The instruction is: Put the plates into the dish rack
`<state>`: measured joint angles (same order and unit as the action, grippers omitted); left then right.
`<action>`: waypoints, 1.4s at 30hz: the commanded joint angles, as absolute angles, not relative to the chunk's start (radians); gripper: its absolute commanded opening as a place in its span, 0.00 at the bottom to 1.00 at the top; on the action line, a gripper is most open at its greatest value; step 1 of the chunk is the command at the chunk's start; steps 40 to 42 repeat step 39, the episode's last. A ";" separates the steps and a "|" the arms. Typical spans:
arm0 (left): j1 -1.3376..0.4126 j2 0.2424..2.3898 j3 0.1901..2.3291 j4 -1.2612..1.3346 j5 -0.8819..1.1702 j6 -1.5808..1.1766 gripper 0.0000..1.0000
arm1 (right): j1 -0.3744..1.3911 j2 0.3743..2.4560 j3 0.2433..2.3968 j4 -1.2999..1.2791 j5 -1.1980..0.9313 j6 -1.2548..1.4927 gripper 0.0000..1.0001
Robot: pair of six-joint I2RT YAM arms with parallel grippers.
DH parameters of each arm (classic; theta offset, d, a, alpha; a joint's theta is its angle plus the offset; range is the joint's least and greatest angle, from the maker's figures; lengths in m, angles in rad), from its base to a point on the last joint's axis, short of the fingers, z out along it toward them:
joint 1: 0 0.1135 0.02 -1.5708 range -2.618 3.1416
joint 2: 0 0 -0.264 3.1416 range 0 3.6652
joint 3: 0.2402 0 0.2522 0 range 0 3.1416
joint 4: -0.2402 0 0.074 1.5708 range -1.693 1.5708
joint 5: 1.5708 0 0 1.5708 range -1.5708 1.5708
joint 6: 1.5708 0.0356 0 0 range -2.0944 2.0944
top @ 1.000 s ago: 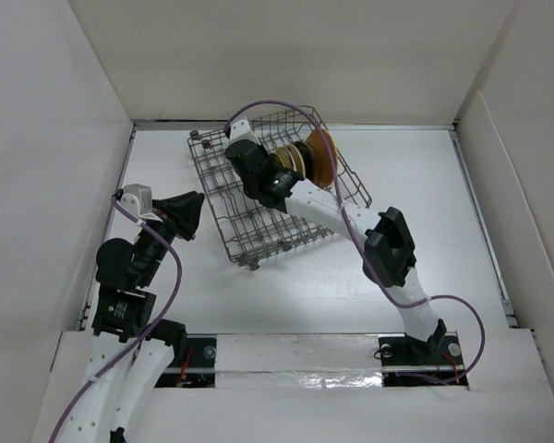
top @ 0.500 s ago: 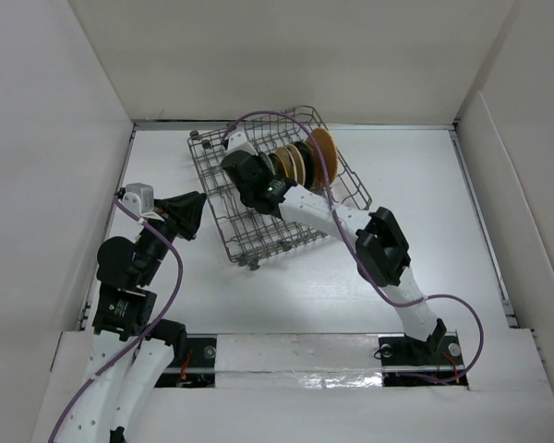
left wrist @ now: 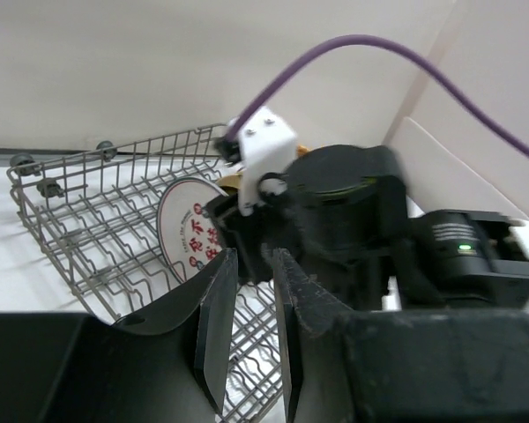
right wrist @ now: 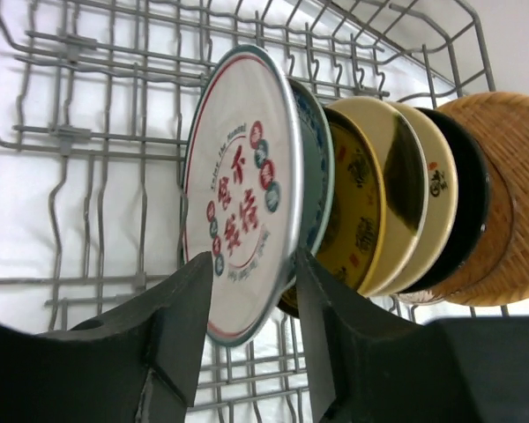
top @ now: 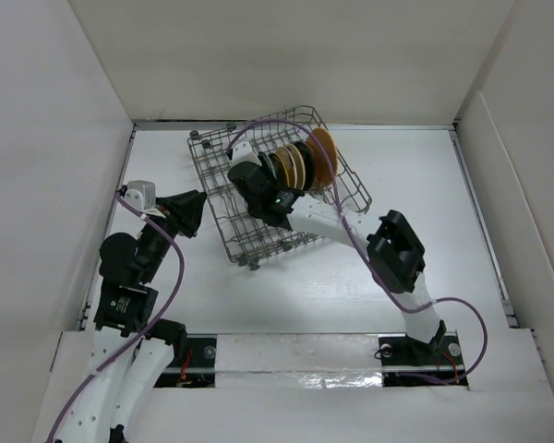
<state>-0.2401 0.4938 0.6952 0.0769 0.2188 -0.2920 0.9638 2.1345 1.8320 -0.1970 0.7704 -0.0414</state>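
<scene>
In the dish rack (right wrist: 70,137), the red-marked plate (right wrist: 242,176) was straddled by the parted right pincer (right wrist: 252,260); the left pincer (left wrist: 254,257) was held slightly apart.

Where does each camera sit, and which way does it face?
Top: above and behind, looking down on table, left arm, right arm, rack.
Left wrist: behind the left gripper, facing the rack and right arm.
Right wrist: behind the right gripper, facing the plates closely.
Shared: all three show rack and plates.
</scene>
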 commanded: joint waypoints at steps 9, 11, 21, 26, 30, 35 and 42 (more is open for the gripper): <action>-0.236 0.546 0.710 0.081 0.137 -0.264 0.21 | 0.973 1.697 1.411 0.165 0.600 0.101 0.74; -0.236 0.563 0.713 0.075 0.130 -0.262 0.22 | 0.973 1.612 1.309 0.282 0.580 0.135 0.86; -0.236 0.598 0.712 0.083 0.072 -0.224 0.34 | 1.061 1.239 0.797 0.580 0.718 0.202 0.98; -0.236 0.621 0.712 0.093 0.083 -0.238 0.37 | 1.062 0.994 0.579 0.631 0.834 0.325 0.90; -0.236 0.591 0.678 0.130 0.084 -0.250 0.38 | 1.049 0.827 0.428 0.612 0.897 0.354 0.85; -0.236 0.548 0.647 0.185 0.110 -0.268 0.38 | 0.967 0.761 0.379 0.543 0.827 0.439 0.84; -0.236 0.577 0.663 0.172 0.118 -0.290 0.39 | 0.925 0.813 0.399 0.506 0.730 0.488 0.84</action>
